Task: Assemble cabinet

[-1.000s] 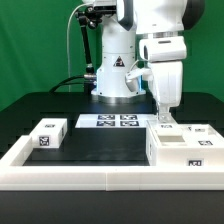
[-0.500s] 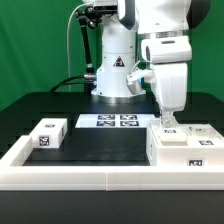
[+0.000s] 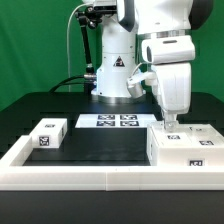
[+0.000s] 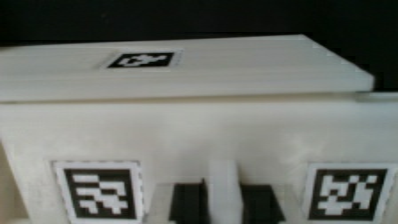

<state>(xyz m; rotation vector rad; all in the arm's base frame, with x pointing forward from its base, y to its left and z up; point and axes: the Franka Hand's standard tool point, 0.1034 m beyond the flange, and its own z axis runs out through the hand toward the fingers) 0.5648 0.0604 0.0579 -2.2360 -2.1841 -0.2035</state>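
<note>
My jaws hang right at the rear top edge of the cabinet body (image 3: 180, 152); they stand nearly closed and most likely grip something. The body sits by the worktop's (image 3: 100, 145) front corner on the exterior view's right. A smaller tagged block (image 3: 47, 134) lies near the opposite front corner, and the marker board (image 3: 108, 121) lies toward the rear edge

White arm (image 3: 166, 62), black joints, triangular warning sticker (image 3: 117, 63), black cable (image 3: 71, 45).
</note>
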